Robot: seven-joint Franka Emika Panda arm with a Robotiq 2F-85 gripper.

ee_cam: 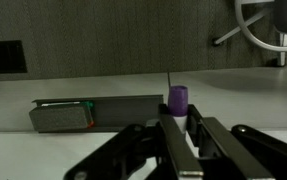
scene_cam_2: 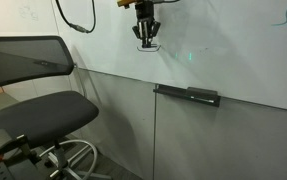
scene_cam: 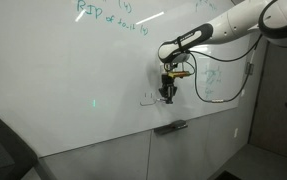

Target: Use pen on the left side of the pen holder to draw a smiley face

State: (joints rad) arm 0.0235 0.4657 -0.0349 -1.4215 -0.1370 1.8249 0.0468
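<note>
Holding the pen between narrow jaws, the gripper stands at the whiteboard, above the pen holder, with the faint smiley face just left. The pen seems light, stiff, slippery; I judge a firm mid-barrel grip best, so it does not tilt

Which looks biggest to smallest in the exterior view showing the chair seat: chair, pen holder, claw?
1. chair, clearly largest, but also nearest the camera.
2. pen holder, long and thin.
3. claw, gripping the pen; slightly smaller than the holder.
</note>
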